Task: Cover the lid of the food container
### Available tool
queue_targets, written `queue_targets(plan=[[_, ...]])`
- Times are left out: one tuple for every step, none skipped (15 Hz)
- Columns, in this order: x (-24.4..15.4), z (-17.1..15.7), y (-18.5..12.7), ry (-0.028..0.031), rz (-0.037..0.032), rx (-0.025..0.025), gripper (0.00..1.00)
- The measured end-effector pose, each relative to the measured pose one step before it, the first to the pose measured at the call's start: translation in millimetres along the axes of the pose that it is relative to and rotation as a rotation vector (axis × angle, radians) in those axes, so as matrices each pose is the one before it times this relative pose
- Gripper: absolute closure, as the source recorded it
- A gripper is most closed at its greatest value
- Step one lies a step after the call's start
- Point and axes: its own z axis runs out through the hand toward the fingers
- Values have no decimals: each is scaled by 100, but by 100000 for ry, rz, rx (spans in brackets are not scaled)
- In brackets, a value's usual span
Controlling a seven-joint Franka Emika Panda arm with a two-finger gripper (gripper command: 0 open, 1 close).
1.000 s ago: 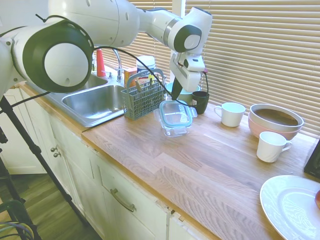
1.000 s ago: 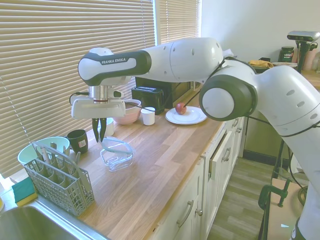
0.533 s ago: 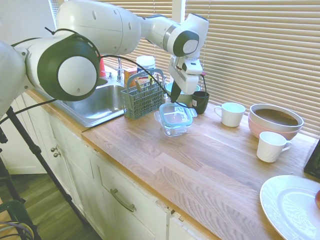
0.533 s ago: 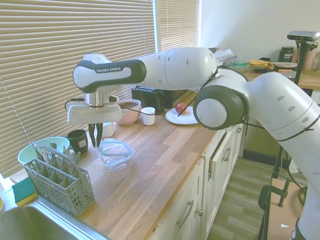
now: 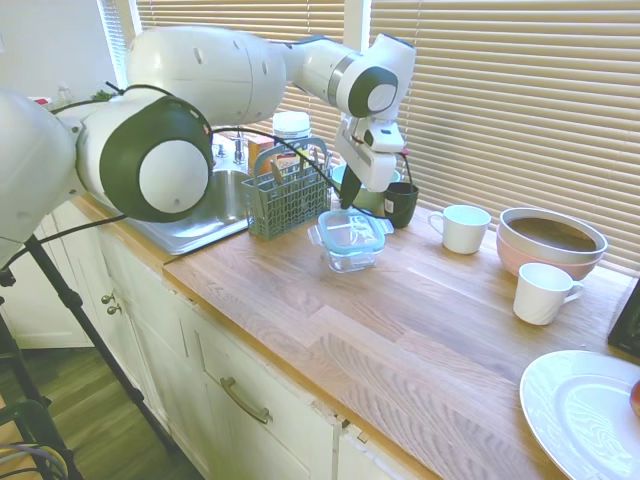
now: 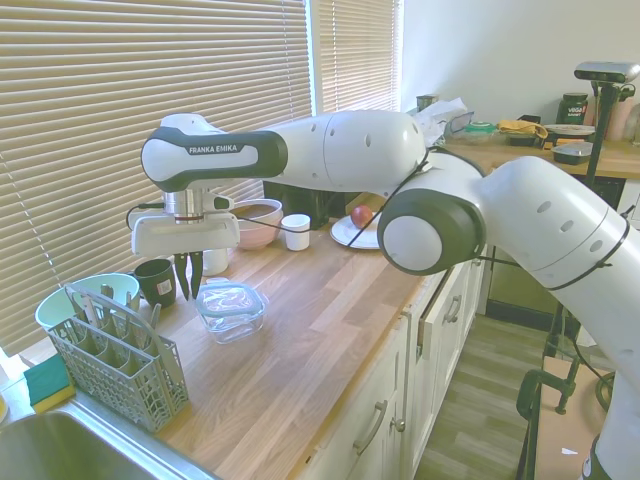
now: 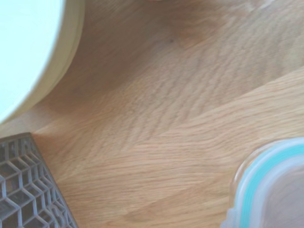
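– Jaws drawn almost together, with nothing held between them: is that what is shown on the white arm's two-finger gripper [image 6: 188, 285]?

– So it is judged from the second exterior view. The gripper hangs above the long wooden countertop [image 5: 400, 330], between the grey plastic cutlery basket [image 5: 285, 200] and the small clear rounded-square food container [image 5: 350, 258], and is clear of the basket, its fingertips at the raised edge of the container's lid.

– And what has been altered in the last second?

– The flat clear lid with the teal-blue rim seal [image 5: 352, 228] was propped askew on the container; it is now seen still tilted, its edge by the gripper raised. The gripper has been lowered slightly and carried toward the basket and the dark mug [image 6: 156, 280].

– Is the task then taken as done?

– Not yet, it would be judged. The container is only partly covered and stands near the counter's middle, just beside the basket. The four snap tabs have not all been pressed down; if sealing is wanted, a downward press on the lid would be called for.
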Motion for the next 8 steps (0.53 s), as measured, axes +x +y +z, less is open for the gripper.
queue_targets(plan=[[-79,-10,-91,195,-295,-50,0],[-35,-44,-68,67,-197,16,0],[-28,-41,-33,-6,-146,-82,0],[-32,-60,-38,7,-159,-24,0],[-2,39,-62,52,-95,100,0],[8,28,-38,43,-42,92,0],[-5,-37,-14,40,-29,110,0],[-36,-94,-19,64,-7,189,0]])
